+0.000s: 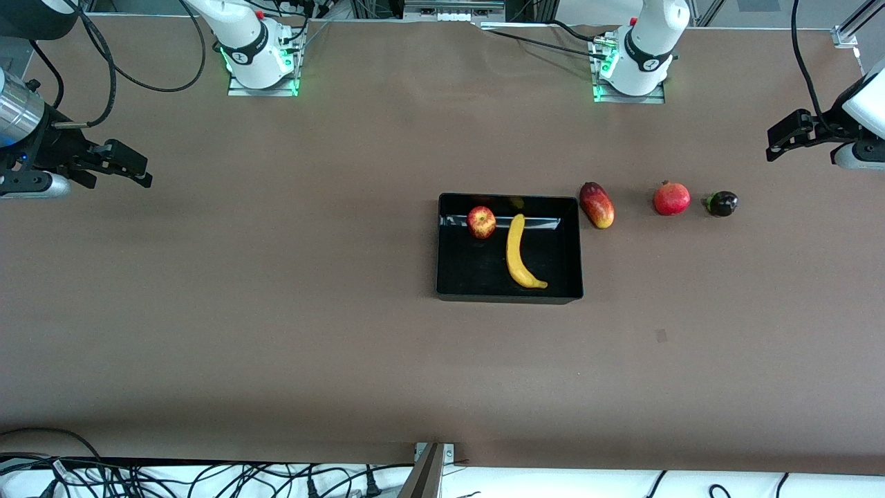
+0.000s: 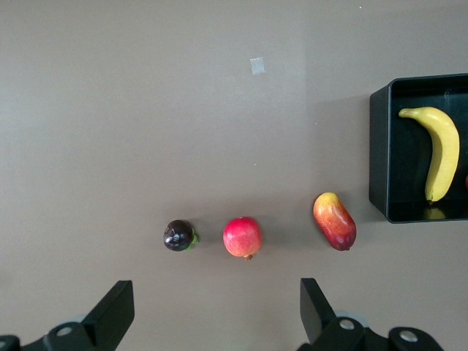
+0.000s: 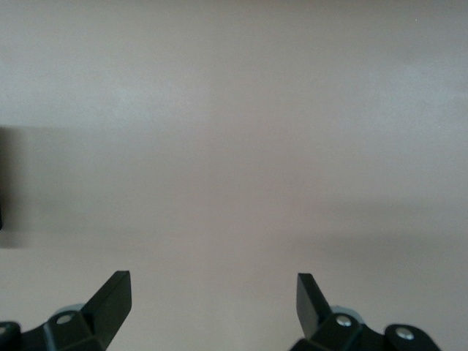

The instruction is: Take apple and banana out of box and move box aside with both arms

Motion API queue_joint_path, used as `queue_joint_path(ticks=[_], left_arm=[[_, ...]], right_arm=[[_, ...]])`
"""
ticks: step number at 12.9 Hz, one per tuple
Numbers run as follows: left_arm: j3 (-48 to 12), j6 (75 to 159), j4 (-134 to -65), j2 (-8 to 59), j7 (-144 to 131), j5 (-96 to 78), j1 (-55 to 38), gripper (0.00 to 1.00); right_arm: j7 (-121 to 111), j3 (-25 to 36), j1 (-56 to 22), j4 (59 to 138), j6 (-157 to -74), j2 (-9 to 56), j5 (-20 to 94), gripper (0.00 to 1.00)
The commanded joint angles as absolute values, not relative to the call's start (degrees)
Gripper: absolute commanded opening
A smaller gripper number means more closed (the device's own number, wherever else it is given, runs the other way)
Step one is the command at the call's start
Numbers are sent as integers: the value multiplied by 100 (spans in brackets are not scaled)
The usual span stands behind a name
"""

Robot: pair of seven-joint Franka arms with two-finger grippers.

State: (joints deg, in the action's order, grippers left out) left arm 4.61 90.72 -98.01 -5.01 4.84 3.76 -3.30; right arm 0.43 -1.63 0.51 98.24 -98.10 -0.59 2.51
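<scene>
The black box (image 1: 449, 277) sits near the table's middle. The red apple (image 1: 481, 222) and the yellow banana (image 1: 516, 252) lie inside it, side by side. In the left wrist view the box's corner (image 2: 380, 146) and the banana (image 2: 441, 150) show. My left gripper (image 1: 778, 144) is open and empty, raised over the left arm's end of the table; its fingers frame the pomegranate and the small dark purple fruit. My right gripper (image 1: 138, 171) is open and empty, raised over the right arm's end; it sees only bare table (image 3: 213, 303).
A red-yellow mango (image 1: 597, 205), a pomegranate (image 1: 671, 198) and a small dark purple fruit (image 1: 722, 203) lie in a row beside the box toward the left arm's end; they also show in the left wrist view: mango (image 2: 334, 221), pomegranate (image 2: 242, 237), dark fruit (image 2: 178, 235).
</scene>
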Motion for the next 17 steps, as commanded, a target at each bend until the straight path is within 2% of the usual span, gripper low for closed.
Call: queue_joint_path(ticks=[1, 11, 17], left_arm=[[501, 9088, -9747, -492, 448, 211, -352, 100], [422, 9227, -9756, -387, -207, 202, -386, 100], [-342, 10097, -9774, 517, -3565, 255, -720, 100]], right_arm=[[52, -202, 97, 9738, -9765, -35, 237, 100], [-9, -202, 97, 9729, -9932, -18, 255, 100], [-9, -202, 97, 9729, -9932, -9, 264, 100]])
